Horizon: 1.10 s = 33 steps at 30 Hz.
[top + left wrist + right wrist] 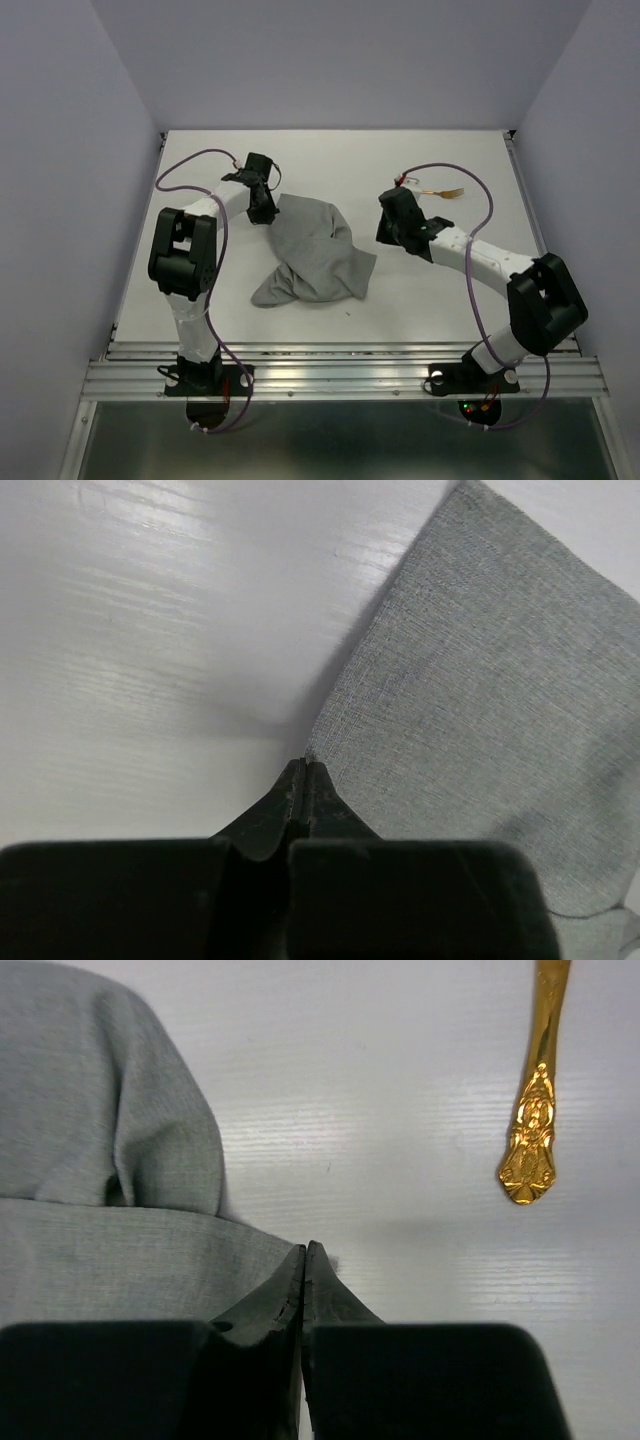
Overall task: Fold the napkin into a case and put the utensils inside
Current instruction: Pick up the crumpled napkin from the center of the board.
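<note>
The grey napkin lies crumpled and partly folded over itself mid-table. My left gripper is near its far left corner. In the left wrist view that gripper is shut, its tips at the left edge of the napkin. My right gripper is in the air, above and to the right of the cloth's right edge. In the right wrist view it is shut, with the edge of the napkin below its tips. A golden fork lies at the back right, behind the right arm. Another golden utensil's ornate handle shows in the right wrist view.
White walls close in the table at the left, back and right. A metal rail runs along the near edge by both arm bases. Purple cables loop over each arm.
</note>
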Motion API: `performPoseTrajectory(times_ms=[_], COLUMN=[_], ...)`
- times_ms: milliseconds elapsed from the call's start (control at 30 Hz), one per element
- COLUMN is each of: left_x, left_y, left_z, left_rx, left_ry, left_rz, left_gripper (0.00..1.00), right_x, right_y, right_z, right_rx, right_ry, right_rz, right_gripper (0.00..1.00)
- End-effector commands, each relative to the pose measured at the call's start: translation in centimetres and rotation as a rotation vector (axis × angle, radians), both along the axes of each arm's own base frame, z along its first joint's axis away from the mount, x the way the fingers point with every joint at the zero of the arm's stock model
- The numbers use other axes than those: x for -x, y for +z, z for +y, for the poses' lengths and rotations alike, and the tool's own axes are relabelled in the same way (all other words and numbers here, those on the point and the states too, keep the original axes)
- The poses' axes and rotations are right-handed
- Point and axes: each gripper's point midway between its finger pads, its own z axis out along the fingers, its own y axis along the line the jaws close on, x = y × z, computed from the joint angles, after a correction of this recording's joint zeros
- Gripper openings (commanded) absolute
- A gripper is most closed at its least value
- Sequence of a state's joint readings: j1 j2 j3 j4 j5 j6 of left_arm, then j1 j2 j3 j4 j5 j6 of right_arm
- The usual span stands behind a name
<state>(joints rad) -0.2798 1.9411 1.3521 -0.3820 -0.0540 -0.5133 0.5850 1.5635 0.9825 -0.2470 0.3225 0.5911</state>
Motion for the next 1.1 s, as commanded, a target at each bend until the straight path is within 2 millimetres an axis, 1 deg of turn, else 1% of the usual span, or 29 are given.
performPoseTrajectory(times_ms=[0, 33, 67, 100, 133, 200, 233, 267, 333, 367, 600, 733, 833, 967, 1000, 1033, 1067], left_x=[-1.3, -1.3, -1.3, -1.4, -1.3, -1.3, -1.3, -1.2, -1.2, -1.1, -1.3, -1.2, -1.1, -1.0, -1.0, -1.0, -0.9], left_y=[7.0, 7.4, 7.9, 8.0, 8.0, 8.0, 7.8, 7.5, 7.4, 7.3, 7.4, 7.2, 7.1, 7.2, 7.2, 7.2, 7.3], left_z=[0.0, -0.1, -0.1, -0.1, -0.3, -0.5, -0.5, -0.6, -0.6, -0.7, -0.8, -0.8, -0.8, -0.7, -0.7, -0.7, -0.7], left_rx=[0.017, 0.022, 0.028, 0.03, 0.036, 0.043, 0.044, 0.048, 0.048, 0.049, 0.051, 0.052, 0.055, 0.052, 0.051, 0.05, 0.05], left_ry=[0.003, 0.002, 0.0, -0.003, -0.008, -0.014, -0.014, -0.019, -0.019, -0.024, -0.025, -0.024, -0.024, -0.025, -0.025, -0.027, -0.027], left_rz=[-0.133, -0.14, -0.151, -0.155, -0.154, -0.152, -0.147, -0.14, -0.137, -0.135, -0.139, -0.134, -0.13, -0.134, -0.132, -0.133, -0.133], left_gripper=[0.0, 0.0, 0.0, 0.0, 0.0, 0.0, 0.0, 0.0, 0.0, 0.0, 0.0, 0.0, 0.0, 0.0, 0.0, 0.0, 0.0], right_x=[-0.5, -0.2, -0.1, 0.1, 0.4, 0.8, 1.0, 1.4, 1.7, 1.9, 2.6, 3.1, 3.6, 3.7, 3.7, 3.6, 3.5], right_y=[3.2, 3.1, 3.3, 3.2, 2.7, 0.9, 0.2, -1.0, -2.2, -3.1, -5.5, -6.4, -7.1, -7.4, -7.4, -7.4, -7.3], right_z=[-0.7, -0.8, -0.9, -0.8, -0.3, 0.3, 0.7, 1.1, 1.3, 1.5, 1.0, 1.7, 2.4, 2.6, 2.6, 2.7, 2.7], right_rx=[0.01, 0.011, 0.003, 0.001, -0.002, 0.001, -0.003, -0.006, 0.003, 0.018, 0.096, 0.108, 0.127, 0.136, 0.134, 0.134, 0.133], right_ry=[-0.024, -0.026, -0.025, -0.017, 0.017, 0.053, 0.071, 0.097, 0.116, 0.143, 0.18, 0.215, 0.238, 0.245, 0.246, 0.245, 0.244], right_rz=[-0.093, -0.089, -0.094, -0.089, -0.069, -0.014, 0.008, 0.048, 0.08, 0.107, 0.17, 0.191, 0.204, 0.206, 0.206, 0.202, 0.199], right_gripper=[0.01, 0.01, 0.01, 0.07, 0.19, 0.56, 0.56, 0.57, 0.57, 0.58, 0.59, 0.57, 0.53, 0.45, 0.42, 0.35, 0.31])
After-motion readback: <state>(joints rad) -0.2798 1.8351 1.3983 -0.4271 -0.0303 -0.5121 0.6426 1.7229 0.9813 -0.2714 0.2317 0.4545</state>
